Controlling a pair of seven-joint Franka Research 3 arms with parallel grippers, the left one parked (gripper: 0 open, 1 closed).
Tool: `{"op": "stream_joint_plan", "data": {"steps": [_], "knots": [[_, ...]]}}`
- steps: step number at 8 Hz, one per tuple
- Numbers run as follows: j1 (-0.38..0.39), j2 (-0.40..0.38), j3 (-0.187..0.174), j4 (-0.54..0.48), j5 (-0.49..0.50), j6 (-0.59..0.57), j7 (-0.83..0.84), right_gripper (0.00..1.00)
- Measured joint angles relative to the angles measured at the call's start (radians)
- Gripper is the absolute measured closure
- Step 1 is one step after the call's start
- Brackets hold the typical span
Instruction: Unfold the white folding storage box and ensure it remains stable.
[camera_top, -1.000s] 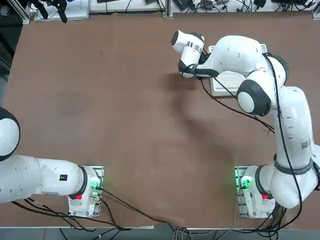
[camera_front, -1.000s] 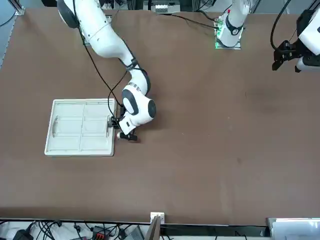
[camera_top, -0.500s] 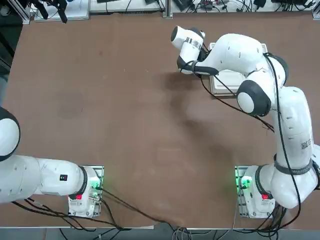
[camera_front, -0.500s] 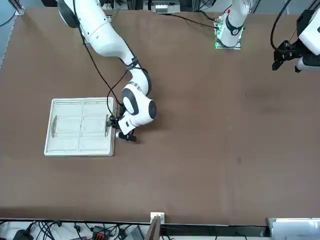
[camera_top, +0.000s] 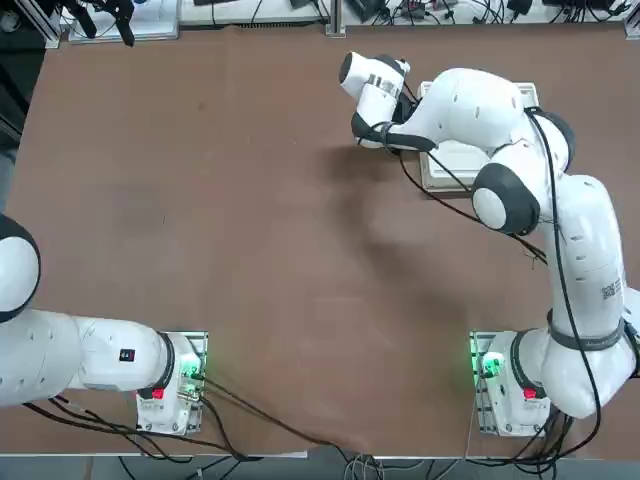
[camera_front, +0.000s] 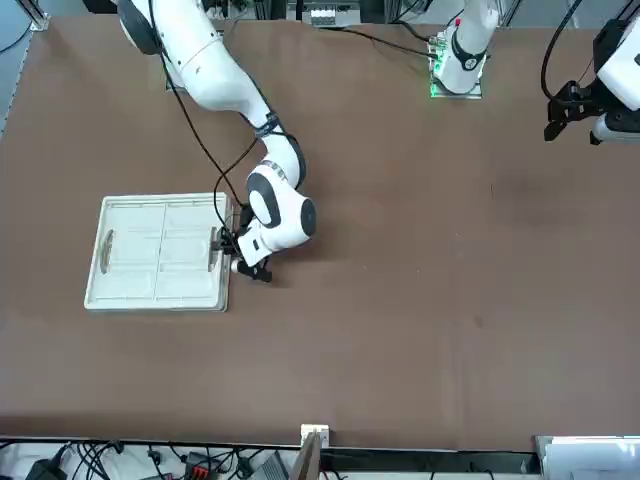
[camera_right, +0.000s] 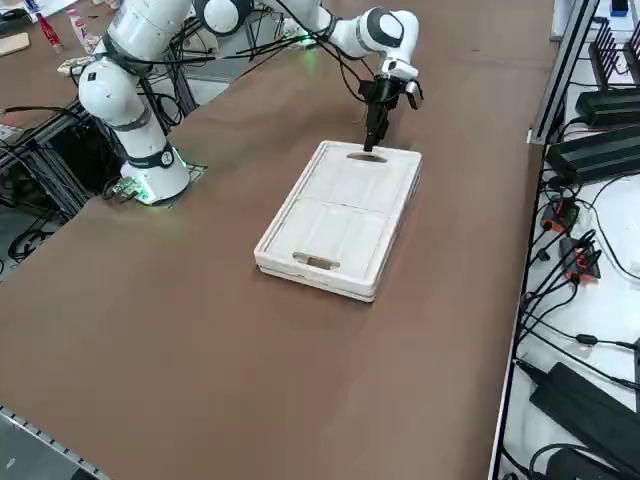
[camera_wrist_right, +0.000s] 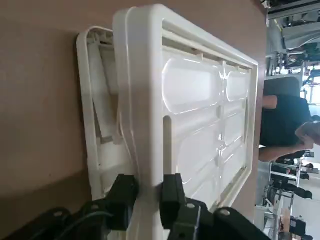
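Observation:
The white folding storage box (camera_front: 160, 252) lies folded flat on the brown table, at the far right from the robot's side. My right gripper (camera_front: 229, 251) is shut on the thick rim of the short end nearest the table's middle. In the right wrist view both fingers (camera_wrist_right: 172, 192) pinch the rim (camera_wrist_right: 145, 75), which stands a little away from the base slab (camera_wrist_right: 90, 115) behind it. The right side view shows the gripper (camera_right: 372, 140) holding the box's rim beside an oval handle hole. From overhead the arm covers most of the box (camera_top: 455, 160).
Black power strips and cables (camera_right: 590, 130) run along the table's right edge, just beyond the box. A person in a dark top (camera_wrist_right: 282, 125) is in the room behind. Bare brown tabletop (camera_top: 250, 220) stretches left of the box.
The gripper has risen slightly and drawn the gripped rim end up with it. The box looks a little larger and shifted in the front view.

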Motion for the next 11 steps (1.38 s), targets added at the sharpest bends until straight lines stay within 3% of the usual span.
{"op": "stream_joint_plan", "data": {"steps": [11], "knots": [[0.052, -0.005, -0.020, 0.054, -0.070, -0.107, -0.022, 0.70]]}}
